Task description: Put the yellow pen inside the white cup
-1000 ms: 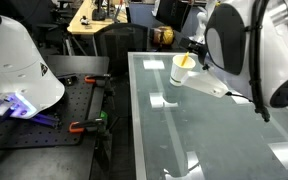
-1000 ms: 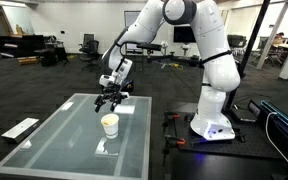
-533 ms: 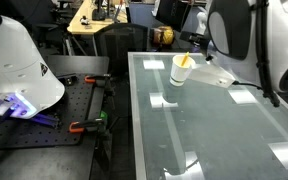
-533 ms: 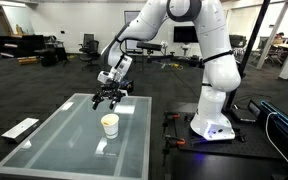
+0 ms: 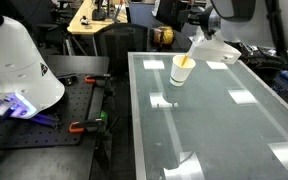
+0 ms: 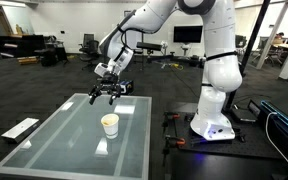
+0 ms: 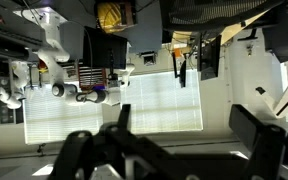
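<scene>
- White cup [image 5: 181, 72] stands upright on the glass table [image 5: 234, 120]. Plain white, tapering toward the base, no handle.
- Yellow pen [image 5: 187, 62] is in the cup, leaning on the rim. Only its upper end shows, a thin yellow tip above the rim.
- In the exterior view from farther off, the cup [image 6: 109, 124] is small. There is a yellowish tint at its mouth, but the pen cannot be made out as a separate shape.
- That view alone shows the gripper [image 6: 110, 97] whole. It hangs in the air above the cup, clear of it, a little toward the table's [image 6: 64, 135] far edge. Its dark fingers are spread apart with nothing between them.
- In the closer exterior view only a blurred pale part of the arm [image 5: 216, 50] and part of the dark gripper show, above and beside the cup. Fingers cannot be told there.
- In the wrist view the gripper [image 7: 169, 150] shows as two dark, blurred fingers [image 7: 259, 140], well apart with an empty gap. Neither cup nor pen is in this view.
</scene>
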`<state>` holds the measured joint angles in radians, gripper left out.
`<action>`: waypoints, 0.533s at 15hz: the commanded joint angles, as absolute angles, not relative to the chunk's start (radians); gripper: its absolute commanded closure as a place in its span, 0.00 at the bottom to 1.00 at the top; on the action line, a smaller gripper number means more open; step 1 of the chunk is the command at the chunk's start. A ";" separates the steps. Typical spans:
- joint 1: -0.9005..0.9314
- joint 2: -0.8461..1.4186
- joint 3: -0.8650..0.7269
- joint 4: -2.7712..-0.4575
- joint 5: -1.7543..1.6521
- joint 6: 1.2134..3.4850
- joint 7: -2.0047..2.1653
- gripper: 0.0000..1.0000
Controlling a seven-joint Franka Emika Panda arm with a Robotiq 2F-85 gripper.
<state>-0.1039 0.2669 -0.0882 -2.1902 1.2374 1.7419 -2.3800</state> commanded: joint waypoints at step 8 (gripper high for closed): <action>-0.070 0.177 -0.074 -2.258 1.233 1.748 -2.432 0.00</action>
<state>-0.0671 0.1767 -0.0754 -2.2587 1.2343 1.7489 -2.4325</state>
